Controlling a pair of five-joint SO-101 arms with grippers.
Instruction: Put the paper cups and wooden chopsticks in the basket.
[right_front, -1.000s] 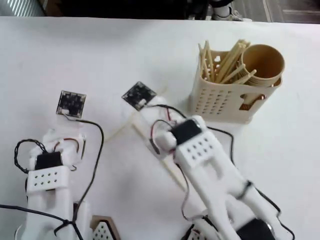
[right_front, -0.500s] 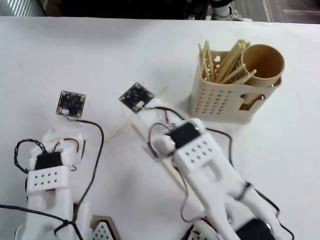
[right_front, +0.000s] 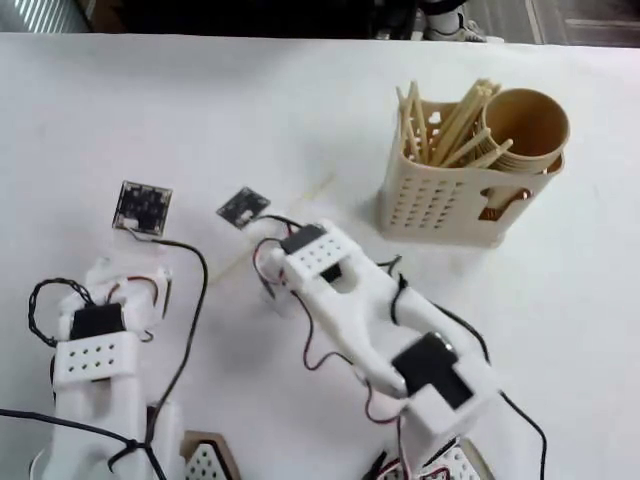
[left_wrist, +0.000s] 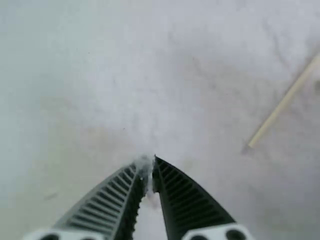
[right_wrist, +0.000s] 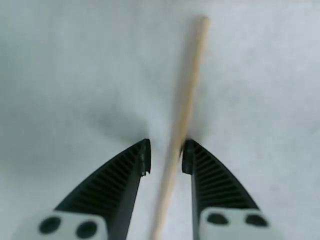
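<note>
The right gripper (right_wrist: 165, 156), jaws spread, straddles a wooden chopstick (right_wrist: 191, 80) lying flat on the table (right_wrist: 60, 60), well apart from the basket (right_front: 440, 210); it should press low and close squarely, so the thin stick cannot roll free

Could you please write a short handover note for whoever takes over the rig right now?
Left gripper: fingers shut, empty, over the white table.
Right gripper: fingers open, straddling a light wooden chopstick lying on the table, not yet gripped.
Done: tan paper cups and a bundle of wooden chopsticks stand in the cream perforated plastic basket.
Left: grip this chopstick and put it in the basket; check under the arm for others.
</note>
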